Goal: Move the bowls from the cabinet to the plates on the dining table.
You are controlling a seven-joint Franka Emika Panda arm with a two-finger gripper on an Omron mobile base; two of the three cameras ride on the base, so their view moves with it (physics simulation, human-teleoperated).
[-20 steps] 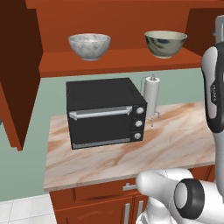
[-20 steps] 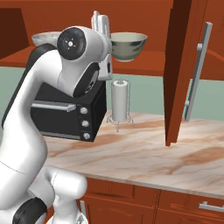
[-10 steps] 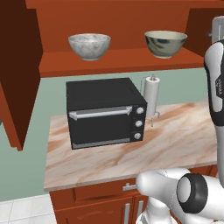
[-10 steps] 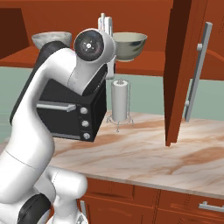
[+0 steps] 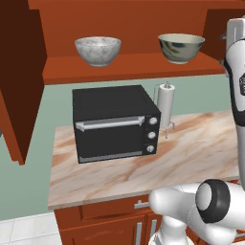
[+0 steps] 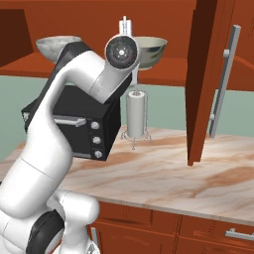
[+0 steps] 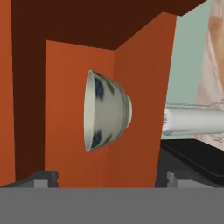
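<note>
Two bowls stand on the open cabinet's shelf (image 5: 134,64): a speckled marble bowl (image 5: 98,50) on the left and a cream bowl (image 5: 181,47) with a blue-green pattern on the right. In the hand view, which is rolled, the patterned bowl (image 7: 107,111) lies straight ahead of my gripper (image 7: 107,180) and some way off. The fingertips (image 7: 41,178) stand wide apart with nothing between them, so the gripper is open. My wrist (image 6: 121,49) hangs level with the shelf, in front of the patterned bowl (image 6: 151,49). The plates and the dining table are out of view.
Below the shelf a black oven (image 5: 115,122) and a paper towel roll (image 5: 166,106) stand on a short marble counter (image 5: 191,153). An open cabinet door (image 6: 208,74) with a grey bar handle (image 6: 225,79) hangs on the right, another door (image 5: 19,81) on the left.
In the right base view my wrist has swung to the right along the shelf, from near the marble bowl to in front of the patterned bowl. The bowls have not moved.
</note>
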